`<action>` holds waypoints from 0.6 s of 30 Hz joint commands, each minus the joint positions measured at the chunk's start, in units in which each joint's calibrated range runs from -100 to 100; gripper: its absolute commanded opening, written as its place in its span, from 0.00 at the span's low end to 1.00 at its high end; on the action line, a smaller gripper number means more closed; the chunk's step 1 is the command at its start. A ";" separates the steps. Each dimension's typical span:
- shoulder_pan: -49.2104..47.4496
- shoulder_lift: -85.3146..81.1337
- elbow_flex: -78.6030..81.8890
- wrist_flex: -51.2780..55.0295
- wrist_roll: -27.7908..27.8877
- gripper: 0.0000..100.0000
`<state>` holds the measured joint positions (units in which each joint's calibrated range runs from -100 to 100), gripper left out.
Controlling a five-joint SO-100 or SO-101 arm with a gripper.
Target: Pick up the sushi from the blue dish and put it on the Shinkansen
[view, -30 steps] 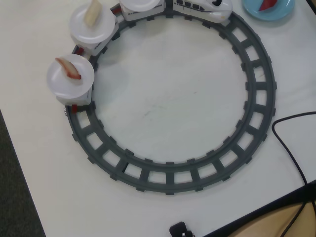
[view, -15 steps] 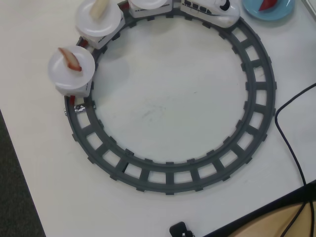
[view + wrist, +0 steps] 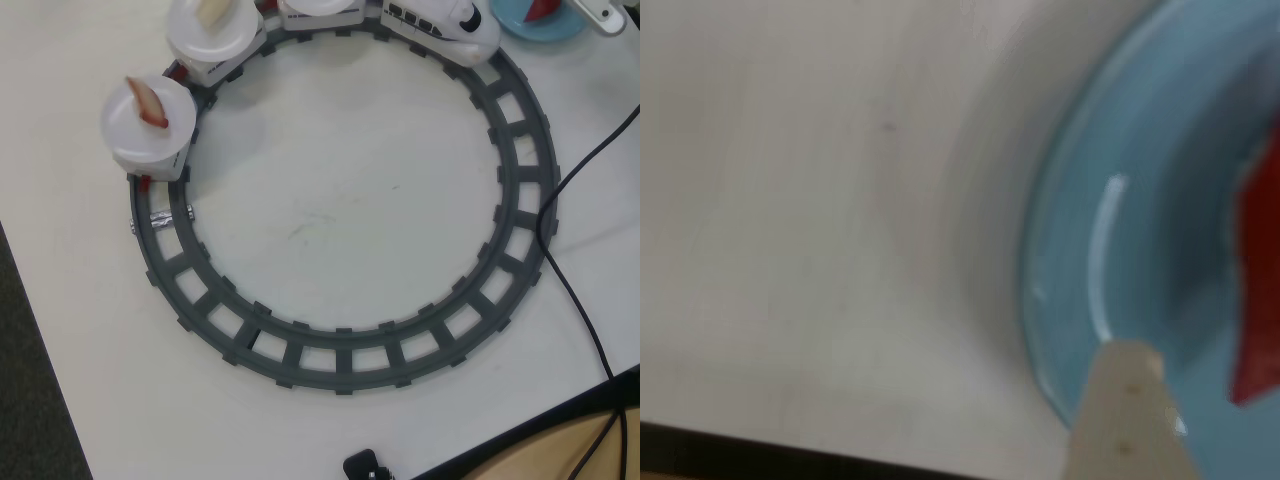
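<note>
While the arm comes in from the top right of the overhead view, I log only a white gripper [image 3: 603, 14] tip at the frame edge, over the rim of the blue dish [image 3: 530, 26]. I cannot tell whether its fingers are spread or pressed together: the wrist view is blurred and shows just one pale finger [image 3: 1127, 415] at the bottom edge, nothing between the fingers visible.

The sushi [image 3: 541, 9] lies on the dish, red, partly cut off by the frame; in the wrist view it sits at the far right, beside the finger, not touched.

The Shinkansen [image 3: 440, 22] sits on the grey track [image 3: 520, 190] just left of the dish, nose toward it. Behind it, one white disc carries a beige piece [image 3: 212, 10], another an orange-streaked piece [image 3: 148, 102]; the disc nearest the engine [image 3: 318, 5] looks bare, though it is cropped.

Risks, my judgement: the finger stands over the dish rim, so a descent here could tip the dish. The black cable [image 3: 556, 210] crosses the track on the right and could snag the train.
</note>
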<state>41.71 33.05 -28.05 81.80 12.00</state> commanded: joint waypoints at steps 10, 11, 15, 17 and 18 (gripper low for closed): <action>-0.78 2.81 -2.83 -0.12 2.32 0.32; -0.95 3.23 -2.92 -0.12 2.58 0.32; -1.22 4.57 -3.64 -0.20 2.58 0.32; -1.30 4.98 -3.46 -1.14 2.58 0.32; -1.30 5.32 -3.28 -1.74 2.58 0.32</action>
<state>40.29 38.53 -28.05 81.36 14.35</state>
